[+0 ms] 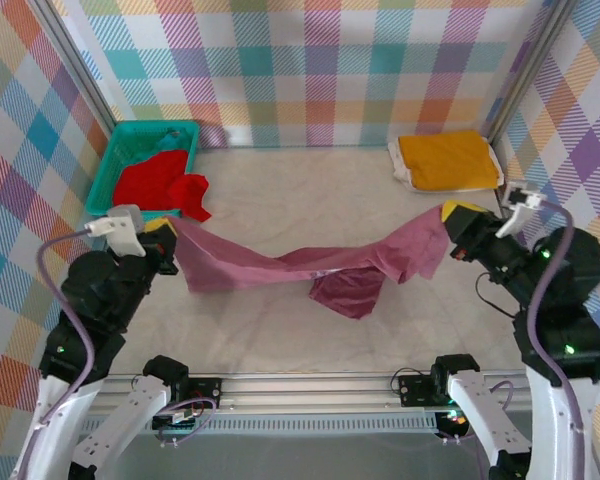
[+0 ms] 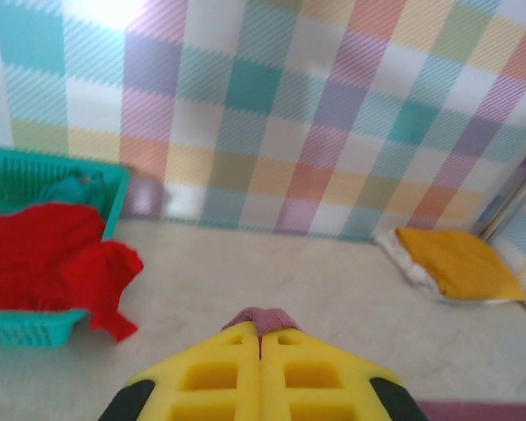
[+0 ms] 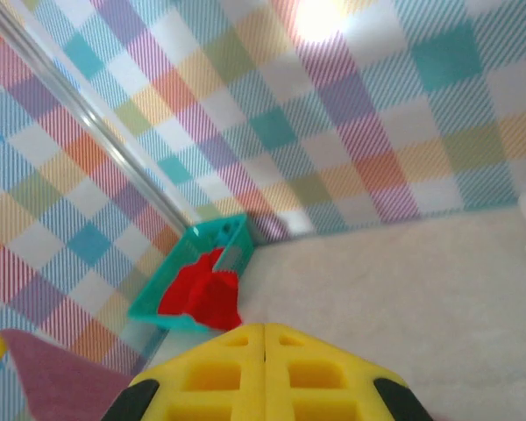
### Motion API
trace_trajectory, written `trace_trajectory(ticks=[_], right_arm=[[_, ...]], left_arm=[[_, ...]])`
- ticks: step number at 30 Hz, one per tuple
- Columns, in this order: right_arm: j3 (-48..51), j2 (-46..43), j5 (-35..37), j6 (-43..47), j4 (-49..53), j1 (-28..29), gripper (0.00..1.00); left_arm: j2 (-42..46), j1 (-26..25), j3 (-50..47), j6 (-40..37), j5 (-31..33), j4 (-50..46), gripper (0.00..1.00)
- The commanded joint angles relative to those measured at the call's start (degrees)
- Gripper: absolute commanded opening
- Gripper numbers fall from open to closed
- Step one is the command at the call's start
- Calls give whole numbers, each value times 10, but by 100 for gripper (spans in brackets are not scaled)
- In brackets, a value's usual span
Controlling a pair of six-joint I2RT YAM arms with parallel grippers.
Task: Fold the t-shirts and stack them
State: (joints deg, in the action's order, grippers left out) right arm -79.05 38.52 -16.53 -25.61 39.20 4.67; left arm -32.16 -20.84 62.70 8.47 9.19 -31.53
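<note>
We start at the near side of the desk [image 1: 270, 335]. Our left end effector [image 1: 161, 228] is pinched tight on one end of the maroon t-shirt [image 1: 280, 265], over the left side of the desk. Our right end effector [image 1: 458, 213] is pinched tight on the other end, over the right side. So the shirt's long way runs left to right, from one end effector to the other. Both ends are up in the air. The middle hangs down and stays off the desk, with a bunched fold toward the near edge. Neither arm is nearer, as each has its own end.

We think the next move is to lay the shirt flat. For that, both arms need to go the same way together, or the cloth may twist or slip.

Farther back, the red t-shirt [image 1: 160, 182] sits in the teal basket [image 1: 130, 140] at the far left corner, and part of it spills over the rim. The yellow-orange t-shirt [image 1: 448, 160] lies folded at the far right corner.
</note>
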Motion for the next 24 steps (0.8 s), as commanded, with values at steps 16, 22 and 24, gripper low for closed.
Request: trace_trajectory(ticks=[16, 22, 24], right_arm=[[-98, 208, 50, 4, -31, -2, 0], [182, 197, -85, -57, -160, 42, 13], [234, 202, -79, -29, -166, 86, 21]], left_arm=[[-302, 6, 255, -98, -9, -27, 0], [-292, 6, 121, -86, -11, 50, 0], [-302, 6, 97, -87, 9, 54, 0]])
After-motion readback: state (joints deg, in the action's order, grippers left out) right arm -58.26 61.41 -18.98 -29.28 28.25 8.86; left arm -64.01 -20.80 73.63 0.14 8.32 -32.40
